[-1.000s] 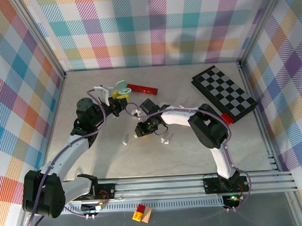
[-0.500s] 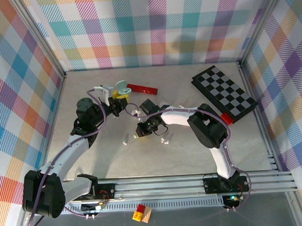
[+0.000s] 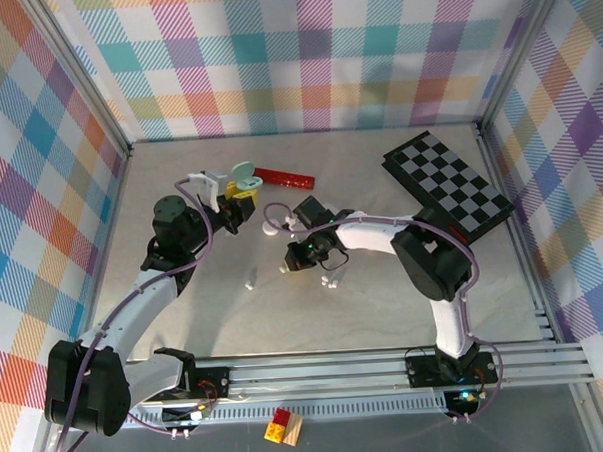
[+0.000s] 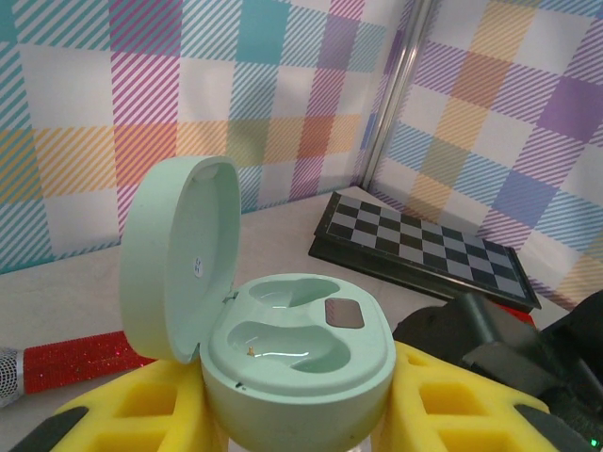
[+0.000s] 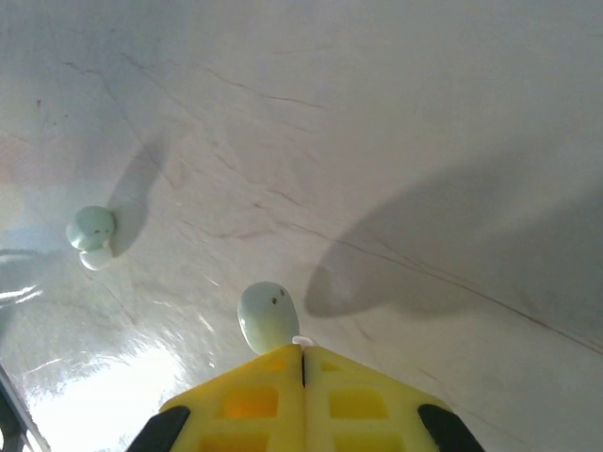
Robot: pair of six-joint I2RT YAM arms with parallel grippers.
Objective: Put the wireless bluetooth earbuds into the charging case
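Risk, left side: the left jaws are set narrow on the pale green oval plastic charging case (image 4: 300, 363). It sits upright between their yellow padded fingers (image 4: 122, 410), with the hinged lid raised on the left of the jaws and both wells bare. The shell is smooth and rounded, so in my judgement a downward push from an arriving earbud could rock or squeeze it out of the pads, or knock the lid shut. A dark arm housing (image 4: 490, 344) stands close on the right of these jaws, so the two wrists could clash on the approach. Risk, right side: the right jaws are closed pad against pad. A small pale green plastic earbud (image 5: 267, 315) sits just beyond their tip, left of the seam, with a white sliver at the seam itself. Whether the stem is truly nipped cannot be settled. If it is, the hold is slight, and the earbud may twist or drop onto the grey bench (image 5: 424, 113) during transfer. A second pale green earbud (image 5: 91, 231) lies on the bench further left of the tip, apart from it. Pose: the left arm (image 3: 135, 303) reaches forward from its base, its wrist turned right, carrying the case above the bench. The right arm (image 3: 377, 231) folds at the elbow and runs leftward, its jaws angled down toward the bench.
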